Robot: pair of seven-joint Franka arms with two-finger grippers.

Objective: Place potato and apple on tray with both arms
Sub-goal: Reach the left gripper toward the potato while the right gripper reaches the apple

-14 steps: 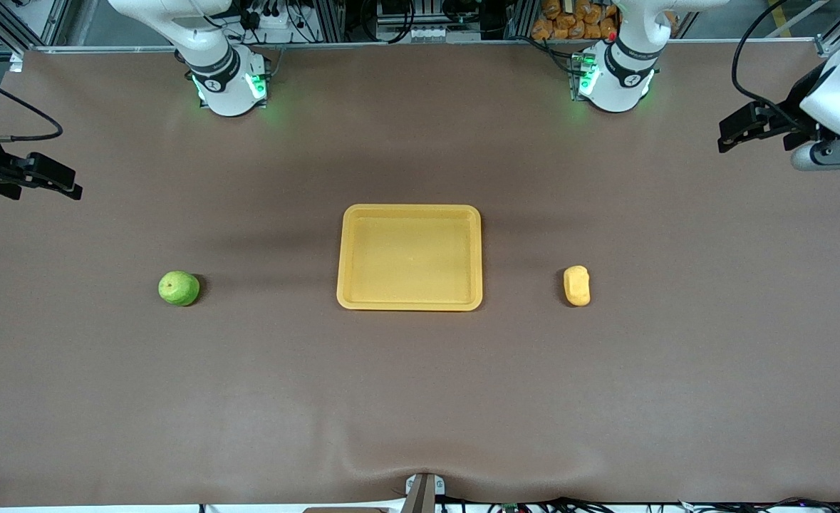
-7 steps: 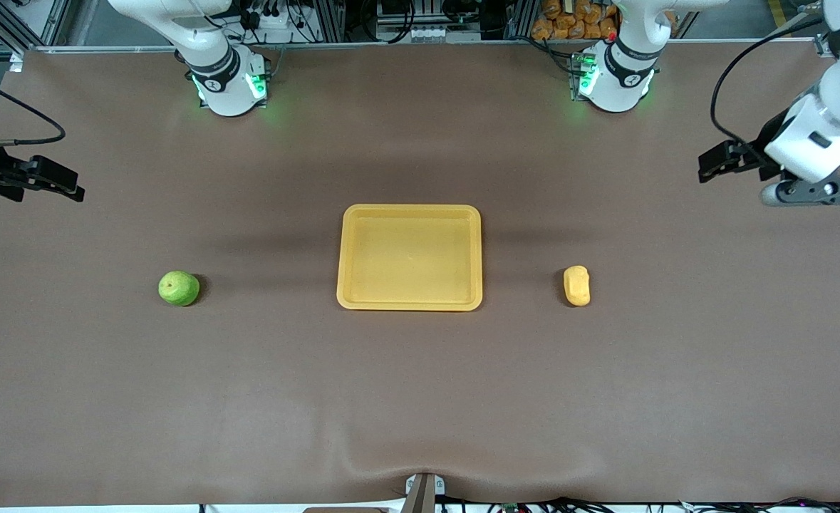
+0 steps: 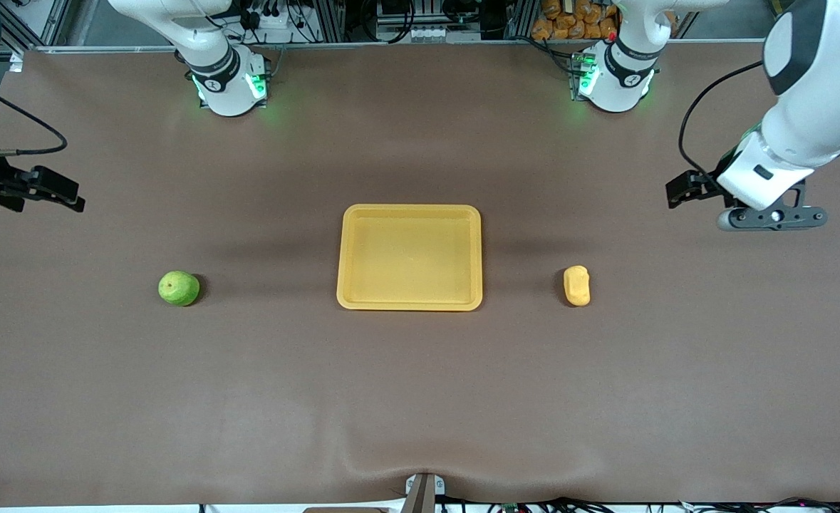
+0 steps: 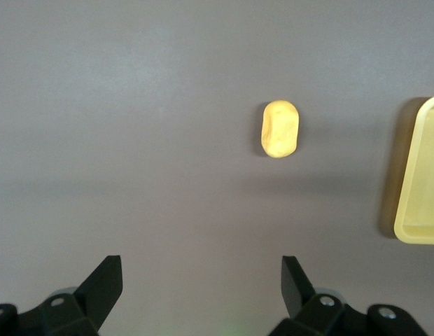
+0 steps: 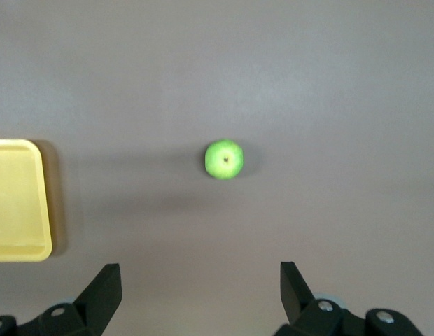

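The yellow tray [image 3: 409,209] lies mid-table with nothing in it. The green apple [image 3: 179,288] rests on the cloth toward the right arm's end, and the yellow-orange potato [image 3: 577,286] toward the left arm's end. My left gripper [image 3: 682,192] hangs open over bare cloth, off to the side of the potato. In the left wrist view the potato [image 4: 280,129] and a tray corner [image 4: 421,175] lie ahead of the open left gripper [image 4: 201,269]. My right gripper [image 3: 56,191] is open over the table's end. The right wrist view shows the apple [image 5: 224,159] ahead of the open right gripper [image 5: 199,273].
Both arm bases [image 3: 227,85] stand along the table's back edge. A pile of orange items [image 3: 569,21] sits off the table past that edge. A small bracket [image 3: 423,490] sticks up at the front edge, where the brown cloth wrinkles.
The left arm has swung in from the table's end toward the potato, its gripper now closer to it. The right gripper has shifted only slightly. Apple, potato and tray have not moved.
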